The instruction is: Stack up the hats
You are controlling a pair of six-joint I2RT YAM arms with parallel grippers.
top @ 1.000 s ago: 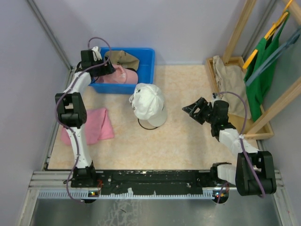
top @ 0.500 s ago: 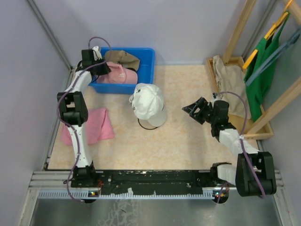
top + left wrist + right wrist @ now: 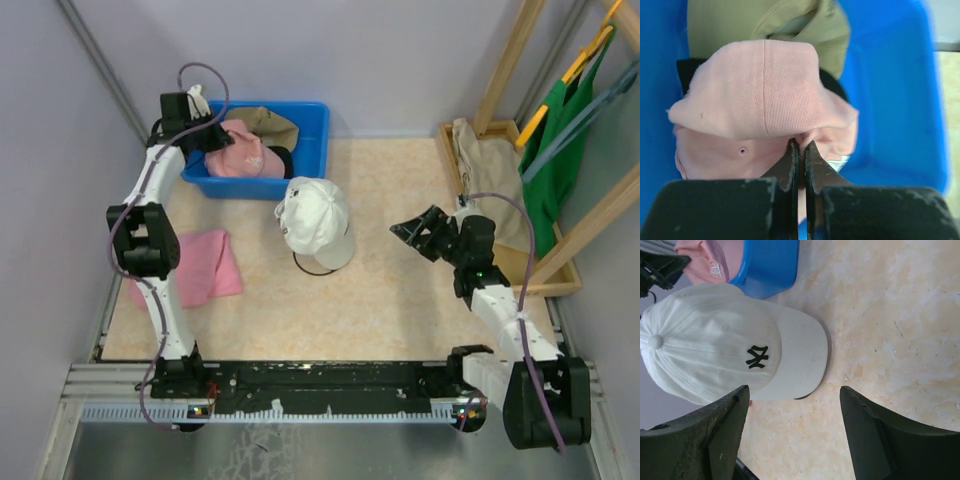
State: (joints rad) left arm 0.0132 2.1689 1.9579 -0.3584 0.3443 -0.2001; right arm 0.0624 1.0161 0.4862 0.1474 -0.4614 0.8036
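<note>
In the blue bin at the back left, my left gripper is shut on a fold of the pink hat. In the left wrist view its fingers pinch the pink hat near the rim. The tan hat lies behind it, and the black hat shows beneath it. The white hat, with a black logo, sits on the table with a dark rim showing under it. My right gripper hovers open to its right, apart from it. In the right wrist view the white hat lies beyond the right gripper.
A flat pink cloth lies at the table's left edge. A wooden rack stands at the right with a beige garment and a green one on it. Grey walls close in the back and left.
My left gripper has closed on the pink hat and lifted it a little, so the hat sits higher in the bin. My right arm shifted slightly.
</note>
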